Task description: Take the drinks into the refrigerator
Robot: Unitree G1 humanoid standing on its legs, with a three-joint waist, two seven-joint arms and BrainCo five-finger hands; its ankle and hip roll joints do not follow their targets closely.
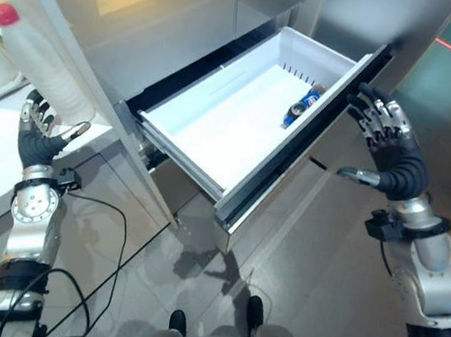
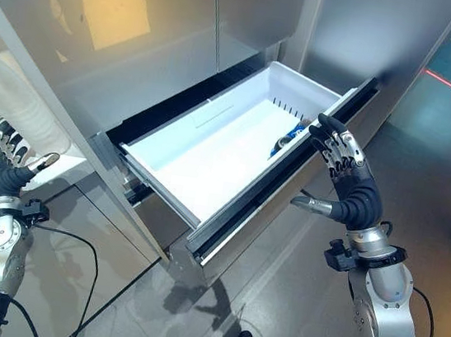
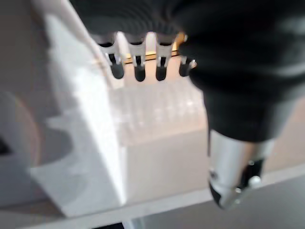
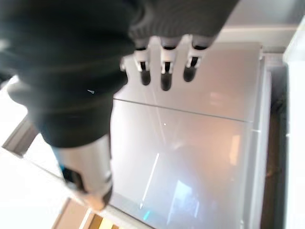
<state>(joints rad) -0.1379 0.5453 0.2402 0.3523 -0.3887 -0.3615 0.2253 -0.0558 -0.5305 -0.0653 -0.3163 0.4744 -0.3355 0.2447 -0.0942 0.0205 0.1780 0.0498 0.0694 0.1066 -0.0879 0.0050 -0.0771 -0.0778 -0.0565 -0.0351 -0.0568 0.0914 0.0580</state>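
Right hand (image 1: pixel 397 162) fingers spread, empty, tips by drawer (image 1: pixel 217 109) front. One bottle (image 1: pixel 303 106) inside. Left hand (image 1: pixel 40 137) open beside one bottle (image 1: pixel 43 66).

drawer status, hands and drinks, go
Both hands open: left hand by the bottle, right hand at the drawer front. Drawer pulled out, one bottle inside. Nothing blocking.

The right hand (image 1: pixel 393 157) is raised with fingers spread and thumb out, holding nothing. The left hand (image 1: pixel 40 140) is lifted, fingers loosely open, also empty.
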